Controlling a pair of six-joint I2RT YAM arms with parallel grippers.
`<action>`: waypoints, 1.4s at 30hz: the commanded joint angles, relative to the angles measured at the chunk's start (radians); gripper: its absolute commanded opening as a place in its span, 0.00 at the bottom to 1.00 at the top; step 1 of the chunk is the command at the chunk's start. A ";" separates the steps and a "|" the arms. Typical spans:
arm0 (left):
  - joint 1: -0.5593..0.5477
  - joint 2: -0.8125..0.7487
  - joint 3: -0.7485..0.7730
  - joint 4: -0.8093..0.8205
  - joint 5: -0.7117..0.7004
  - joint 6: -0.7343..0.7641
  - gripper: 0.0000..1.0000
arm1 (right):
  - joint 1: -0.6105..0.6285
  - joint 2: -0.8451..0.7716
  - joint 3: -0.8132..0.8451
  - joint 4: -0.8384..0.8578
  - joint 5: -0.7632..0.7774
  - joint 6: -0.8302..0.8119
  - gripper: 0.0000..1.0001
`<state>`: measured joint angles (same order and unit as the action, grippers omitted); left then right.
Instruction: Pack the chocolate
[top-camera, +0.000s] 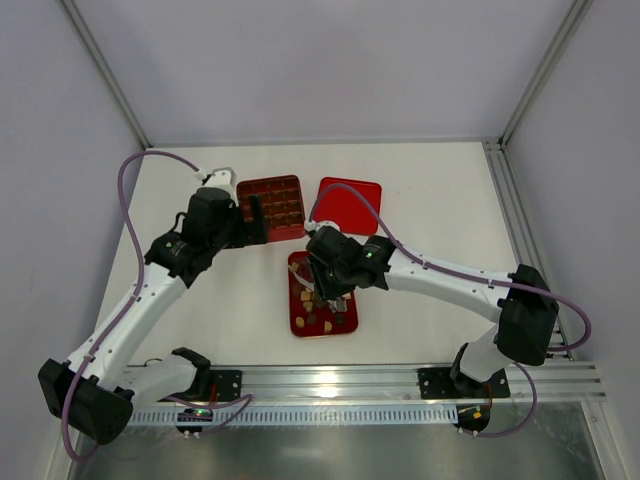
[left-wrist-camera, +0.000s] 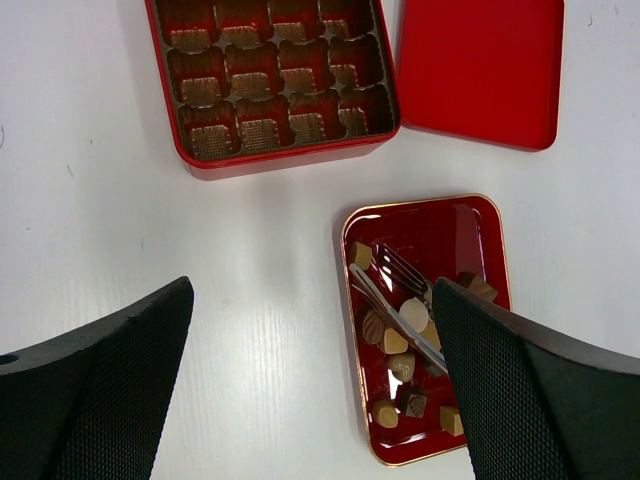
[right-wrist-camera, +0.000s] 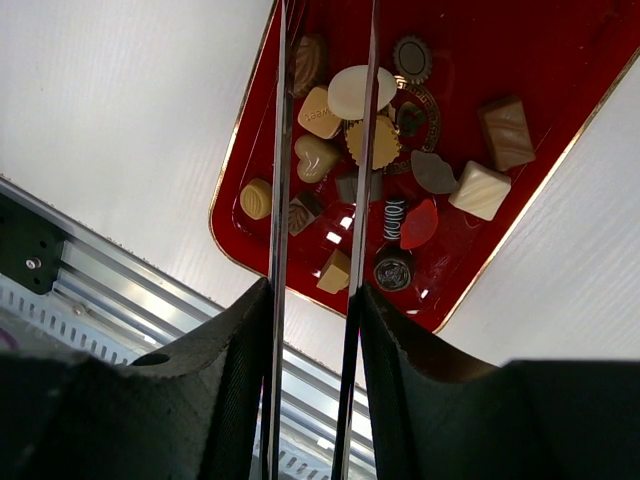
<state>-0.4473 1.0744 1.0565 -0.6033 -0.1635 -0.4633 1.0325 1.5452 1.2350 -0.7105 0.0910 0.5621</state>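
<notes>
Only the top view shows both arms. The left arm (top-camera: 150, 290) reaches in toward the red box and the right arm (top-camera: 440, 275) toward the small red tray (top-camera: 296, 322), and the right arm hides part of it.

The left wrist view shows most of the tray. It also shows the red box (left-wrist-camera: 290, 160) past the tray's far end, a bit to the left. The flat red lid (left-wrist-camera: 480, 70) lies past the far end, to the right. All three sit on the white desk (left-wrist-camera: 100, 150). The box has rows of little brown cups inside.

The right wrist view looks at the tray from close up. The chocolate (right-wrist-camera: 318, 112) lies loose in the tray, mostly at its near end. There is a heart, a cream oval, some squares, a round gold one and a red one.

The right jaws are squeezed on thin metal tongs (right-wrist-camera: 277, 200), with a black finger (right-wrist-camera: 230, 350) on each side. The tong tips hang over the chocolate, and I cannot tell if they touch a piece.

The left jaws are let go and stand wide apart, holding nothing. Their black fingers (left-wrist-camera: 100, 380) are up above the desk, beyond the tray's far left corner.
</notes>
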 joint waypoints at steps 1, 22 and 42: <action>0.006 -0.022 -0.004 0.023 0.007 0.002 1.00 | 0.008 -0.019 0.047 0.031 0.015 0.018 0.42; 0.009 -0.016 -0.006 0.030 0.022 -0.008 1.00 | 0.006 0.062 0.104 0.028 0.061 0.056 0.45; 0.009 -0.018 -0.010 0.034 0.027 -0.009 1.00 | 0.006 0.064 0.090 0.022 0.067 0.068 0.39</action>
<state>-0.4435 1.0744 1.0500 -0.6010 -0.1379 -0.4675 1.0325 1.6249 1.2999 -0.7109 0.1436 0.6216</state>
